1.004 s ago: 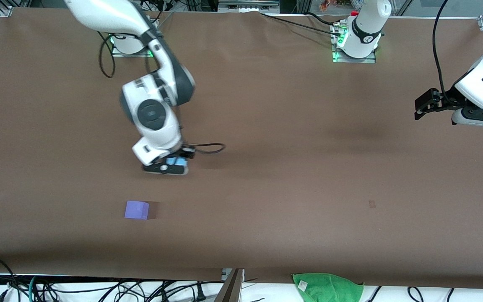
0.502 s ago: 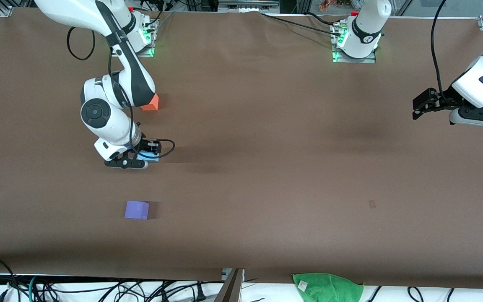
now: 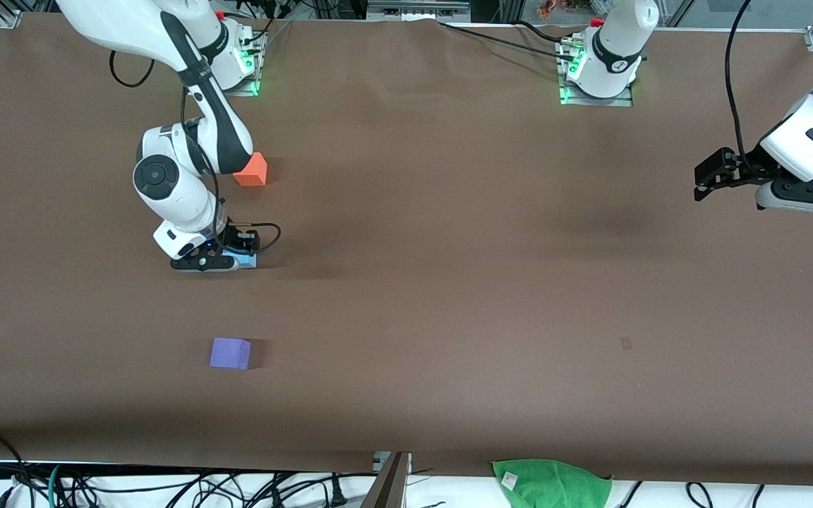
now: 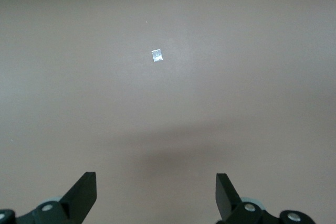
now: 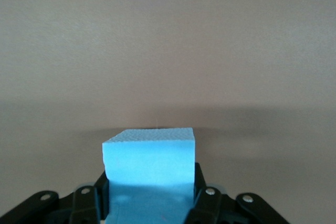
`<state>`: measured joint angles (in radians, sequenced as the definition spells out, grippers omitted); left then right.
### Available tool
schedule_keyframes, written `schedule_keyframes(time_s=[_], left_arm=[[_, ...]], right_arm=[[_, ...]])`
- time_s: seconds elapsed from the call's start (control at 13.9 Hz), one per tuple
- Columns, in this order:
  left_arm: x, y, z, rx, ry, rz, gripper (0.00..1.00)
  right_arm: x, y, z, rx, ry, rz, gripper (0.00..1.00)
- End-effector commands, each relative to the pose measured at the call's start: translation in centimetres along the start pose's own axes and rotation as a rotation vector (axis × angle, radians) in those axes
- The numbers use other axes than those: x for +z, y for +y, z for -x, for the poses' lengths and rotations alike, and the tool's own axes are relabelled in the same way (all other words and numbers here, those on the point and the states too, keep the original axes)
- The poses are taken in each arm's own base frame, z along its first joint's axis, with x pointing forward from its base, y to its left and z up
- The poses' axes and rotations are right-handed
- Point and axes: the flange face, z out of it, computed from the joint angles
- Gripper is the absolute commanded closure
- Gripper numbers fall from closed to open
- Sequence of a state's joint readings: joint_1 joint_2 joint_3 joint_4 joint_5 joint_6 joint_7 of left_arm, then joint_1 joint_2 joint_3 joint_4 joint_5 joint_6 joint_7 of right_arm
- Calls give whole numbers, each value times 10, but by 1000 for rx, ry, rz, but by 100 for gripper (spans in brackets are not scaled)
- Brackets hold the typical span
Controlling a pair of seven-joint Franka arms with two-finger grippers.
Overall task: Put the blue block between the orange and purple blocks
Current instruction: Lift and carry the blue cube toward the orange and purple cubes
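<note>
Small sky-blue foam cube [image 3: 245, 259] between small orange foam cube [image 3: 251, 170] and small violet-purple foam cube [image 3: 230, 353], nearer the camera than orange, on brown worktop [image 3: 449, 282], right arm's end.

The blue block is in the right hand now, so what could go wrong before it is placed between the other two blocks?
1. The right hand, shut on the blue block, sits a little toward the right arm's end of the line from the orange block to the purple block; released here, it may land off that line.
2. The right arm's elbow hangs close over the orange block and might nudge it.

The left hand waits open, away from the blocks.
</note>
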<state>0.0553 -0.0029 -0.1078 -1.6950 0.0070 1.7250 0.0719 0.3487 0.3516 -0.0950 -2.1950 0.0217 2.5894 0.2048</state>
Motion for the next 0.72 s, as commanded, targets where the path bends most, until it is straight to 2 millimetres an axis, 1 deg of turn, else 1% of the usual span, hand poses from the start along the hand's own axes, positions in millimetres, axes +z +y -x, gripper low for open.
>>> schedule_keyframes(time_s=[0.0,0.29,0.5,0.57,0.65], left_arm=[[-5,-1,-2,0,-17,-22,0],[-13,-4,-1,-4,-33,-22,0],[-13,0,-1,4,-34,-23,0],[-14,1,-1,5,-33,-23,0],[-14,2,-1,7,-33,-23,0]], right_arm=[[3,4,14,-18,33,-16,70],[20,7,21,-27,61,-15,70],[29,7,23,-32,60,-13,69],[29,7,23,-32,60,-13,57],[27,8,21,-33,65,-14,5]])
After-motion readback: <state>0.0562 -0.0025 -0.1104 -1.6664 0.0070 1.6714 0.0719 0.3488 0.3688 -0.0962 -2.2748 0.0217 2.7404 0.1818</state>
